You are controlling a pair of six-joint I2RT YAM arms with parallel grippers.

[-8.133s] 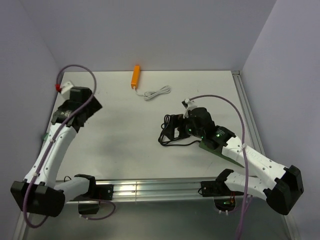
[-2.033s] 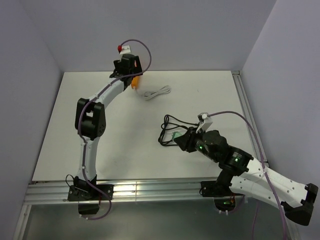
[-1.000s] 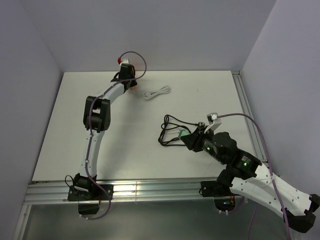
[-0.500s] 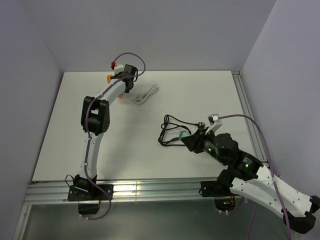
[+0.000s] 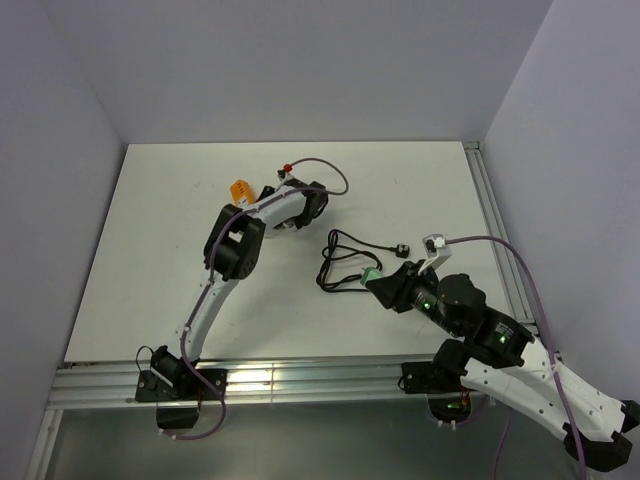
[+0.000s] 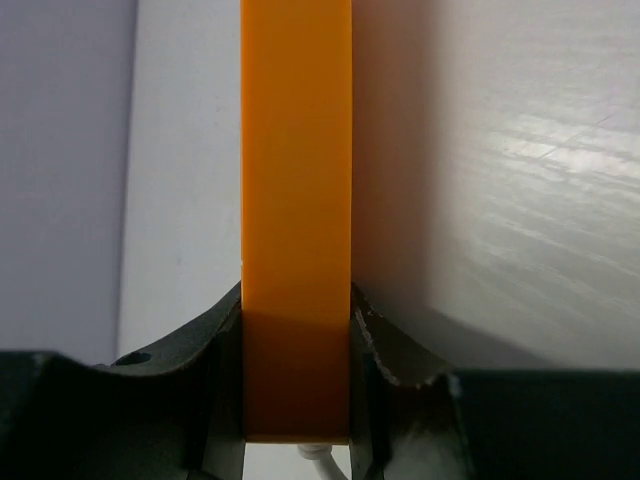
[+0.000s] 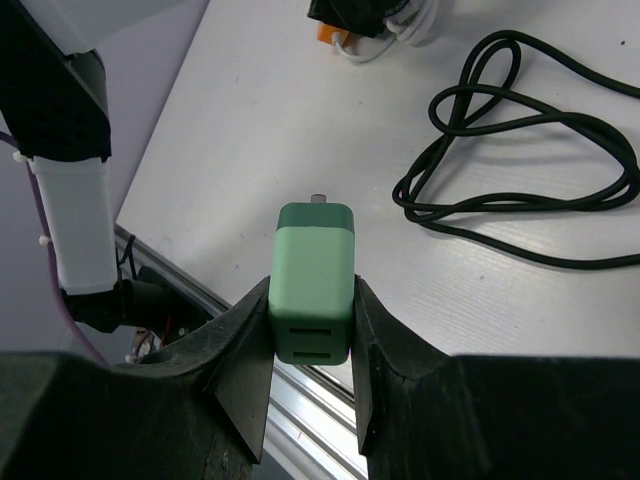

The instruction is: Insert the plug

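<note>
My right claw (image 7: 311,290) is clenched on the green plug (image 7: 312,250), one finger pressed against each side. The plug sticks out past the fingertips, and a small metal prong shows at its far end. I see the same grip from overhead, where the plug (image 5: 372,277) sits at the tip of that claw (image 5: 378,285), above the worktop (image 5: 400,180). Ahead of this claw and off to its right, a black cable (image 7: 530,170) lies in loose loops on the worktop, apart from the plug. My left claw (image 6: 296,310) is grasping the orange block (image 6: 296,150), which fills the gap between the fingers and runs straight out ahead of them. A bit of white cord (image 6: 320,455) shows at the end of the block nearest the wrist. From the right wrist, the block and the bundled cord appear far ahead of the plug, under the dark body of the left claw, with bare worktop between them.
</note>
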